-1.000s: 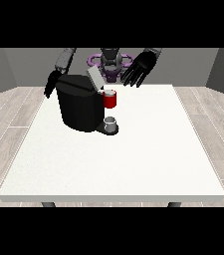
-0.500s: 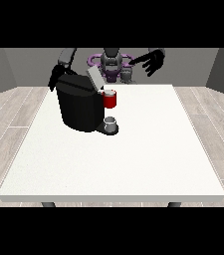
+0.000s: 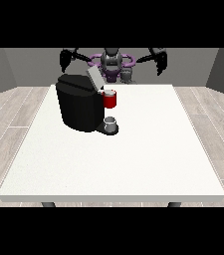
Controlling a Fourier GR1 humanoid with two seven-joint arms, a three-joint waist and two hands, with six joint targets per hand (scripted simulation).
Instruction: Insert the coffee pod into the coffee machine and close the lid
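The large white rectangular table (image 3: 133,164) fills the near part of the view, its front edge at six o'clock. Further in, at about ten o'clock from the table's middle, stands the black boxy coffee machine (image 3: 78,104). On its low base at the front sits a small grey cup (image 3: 111,122). Directly above the cup, at the machine's head, is the red cylindrical part (image 3: 110,99) with a small pale coffee pod (image 3: 109,92) showing at its top. The machine's grey flat lid (image 3: 94,78) stands tilted up and open, rising toward twelve o'clock from the pod.

Beyond the table's far edge, at twelve o'clock, is the robot's grey and purple torso (image 3: 112,63), arms spread wide. The black hand at the view's left (image 3: 66,58) hangs above the machine's rear, touching nothing; whether its fingers are curled cannot be told. The black hand at the view's right (image 3: 160,61) hangs well apart at one o'clock, holding nothing, fingers pointing down and relaxed.
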